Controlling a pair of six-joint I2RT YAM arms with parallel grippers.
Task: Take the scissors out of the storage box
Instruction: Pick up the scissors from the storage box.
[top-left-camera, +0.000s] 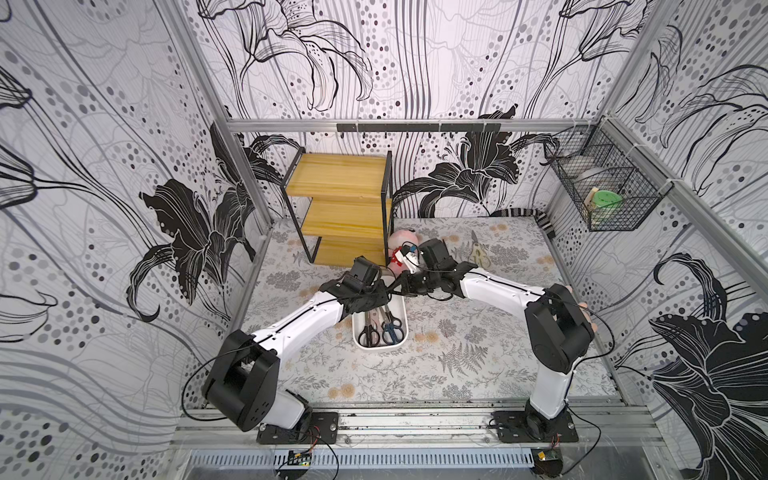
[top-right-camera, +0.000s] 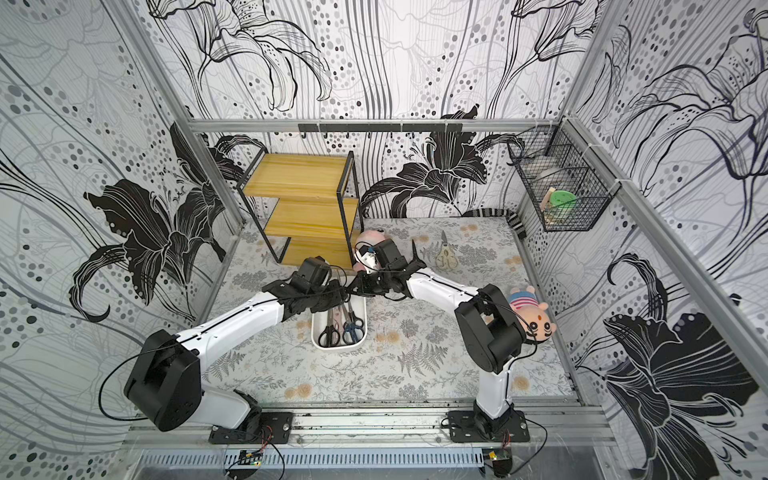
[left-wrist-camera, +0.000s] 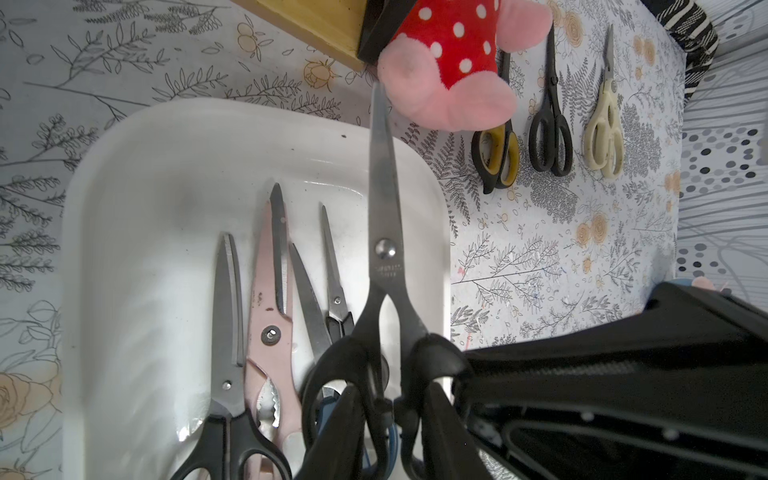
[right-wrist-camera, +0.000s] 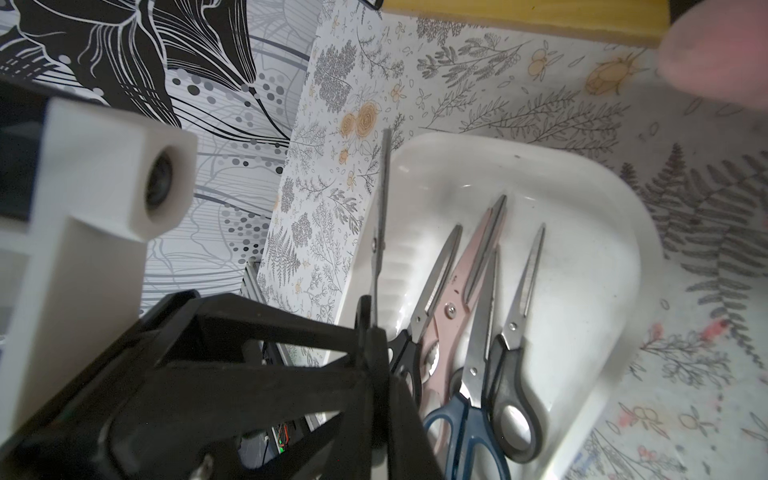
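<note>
Both grippers are meeting over the far end of the storage box (left-wrist-camera: 166, 137). A black-handled pair, the raised scissors (left-wrist-camera: 384, 232), is hanging between them above the box floor, its closed blades pointing out past the rim towards a plush toy (left-wrist-camera: 449, 62). The right gripper (left-wrist-camera: 455, 368) is clamping tight on the rim of one handle loop. The left gripper (left-wrist-camera: 392, 399) is straddling the handles with a finger on either side, and I cannot tell whether it is pressing or letting go. Four more pairs are lying flat in the box, among them a pink pair (left-wrist-camera: 270, 316) and a blue pair (right-wrist-camera: 469, 415). Three others, a cream pair (left-wrist-camera: 602, 141) among them, are lying side by side on the table (left-wrist-camera: 540, 257) beyond the toy. The raised scissors are looking stiff and fairly weighty, with the steel blades probably dragging the nose down. A pinch on one smooth plastic loop is therefore likely letting them swing or twist. A hold across both handles just behind the pivot screw is looking steadier and is keeping the sharp blades shut.
</note>
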